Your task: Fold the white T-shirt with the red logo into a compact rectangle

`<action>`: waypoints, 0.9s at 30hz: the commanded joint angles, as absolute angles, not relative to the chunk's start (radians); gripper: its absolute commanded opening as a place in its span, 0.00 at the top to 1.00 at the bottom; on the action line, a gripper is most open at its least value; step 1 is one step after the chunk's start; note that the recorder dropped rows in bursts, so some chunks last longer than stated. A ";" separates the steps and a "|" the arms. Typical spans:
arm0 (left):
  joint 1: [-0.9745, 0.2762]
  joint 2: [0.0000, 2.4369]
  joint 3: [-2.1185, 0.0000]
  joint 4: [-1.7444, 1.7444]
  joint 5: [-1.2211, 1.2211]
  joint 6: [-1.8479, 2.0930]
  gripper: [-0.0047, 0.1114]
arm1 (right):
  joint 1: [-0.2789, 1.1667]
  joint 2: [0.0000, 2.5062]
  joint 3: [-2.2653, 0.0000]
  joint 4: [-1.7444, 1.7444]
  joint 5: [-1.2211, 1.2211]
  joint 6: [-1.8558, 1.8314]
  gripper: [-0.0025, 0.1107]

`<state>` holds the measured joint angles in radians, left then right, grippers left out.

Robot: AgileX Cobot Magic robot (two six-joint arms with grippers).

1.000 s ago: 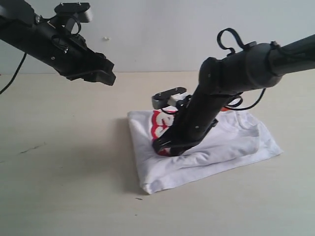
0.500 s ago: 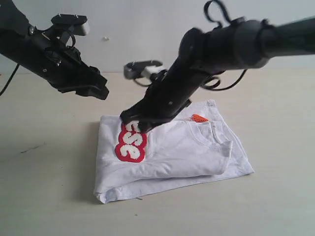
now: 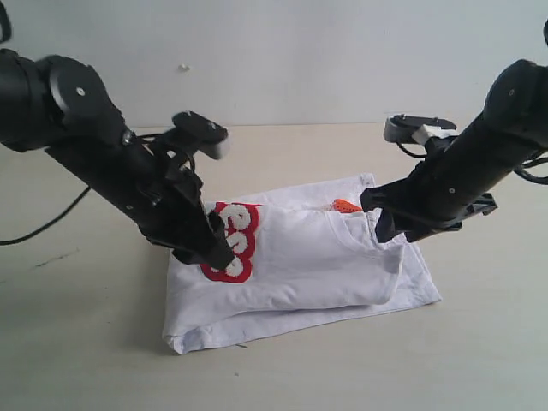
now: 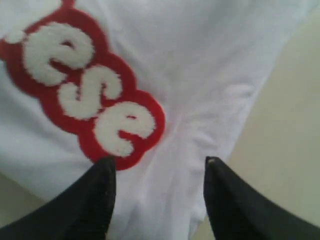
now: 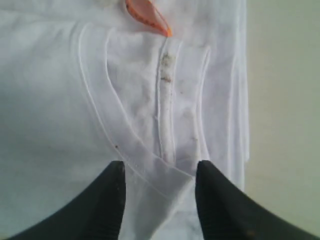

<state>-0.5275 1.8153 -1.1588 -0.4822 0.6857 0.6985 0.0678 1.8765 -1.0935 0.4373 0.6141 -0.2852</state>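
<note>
The white T-shirt (image 3: 317, 265) lies folded into a thick rectangle on the table, collar to the right. Its red logo (image 3: 233, 244) shows at the left end of the top layer. My left gripper (image 3: 216, 250) hangs low over that end. In the left wrist view it (image 4: 160, 162) is open, its tips straddling plain cloth just past the logo (image 4: 85, 90). My right gripper (image 3: 383, 224) is over the collar. It (image 5: 159, 165) is open in the right wrist view, with the ribbed collar (image 5: 165, 100) and the orange neck tag (image 5: 146, 15) beyond its tips.
The beige table (image 3: 86, 342) stretches on all sides of the shirt, with a pale wall behind it. A cable trails from the left arm at the far left. A small dark speck lies on the table by the shirt's front edge.
The right gripper rose from the shirt near the logo, swung right to the collar and opened. The left arm came down from high at the left to the logo end.
</note>
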 commanded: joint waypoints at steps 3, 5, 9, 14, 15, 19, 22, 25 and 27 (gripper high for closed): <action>-0.560 1.866 -1.150 -0.421 0.629 0.650 0.51 | 0.064 1.942 -1.070 0.468 0.567 -0.320 0.58; -0.558 1.876 -1.150 -0.410 0.629 0.646 0.51 | 0.064 1.944 -1.070 0.468 0.547 -0.313 0.58; -0.558 1.878 -1.150 -0.395 0.605 0.646 0.51 | 0.064 1.942 -1.082 0.446 0.550 -0.310 0.58; -0.558 1.878 -1.152 -0.389 0.578 0.646 0.51 | 0.062 1.944 -1.082 0.344 0.573 -0.197 0.58; -0.558 1.878 -1.152 -0.389 0.578 0.646 0.51 | 0.062 1.949 -1.075 0.344 0.573 -0.193 0.58; -0.558 1.878 -1.152 -0.389 0.576 0.643 0.51 | 0.070 1.960 -1.054 0.416 0.553 -0.241 0.58; -0.558 1.878 -1.152 -0.386 0.574 0.643 0.51 | 0.069 1.960 -1.054 0.501 0.578 -0.314 0.58; -0.558 1.878 -1.152 -0.381 0.568 0.643 0.51 | 0.069 1.973 -1.054 0.501 0.574 -0.313 0.58; -0.558 1.878 -1.152 -0.381 0.564 0.643 0.51 | 0.069 1.973 -1.054 0.568 0.573 -0.368 0.58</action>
<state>-0.5556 1.8804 -1.1509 -0.3862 0.5770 0.6506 0.0678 1.9711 -1.0569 0.5108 0.5739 -0.3170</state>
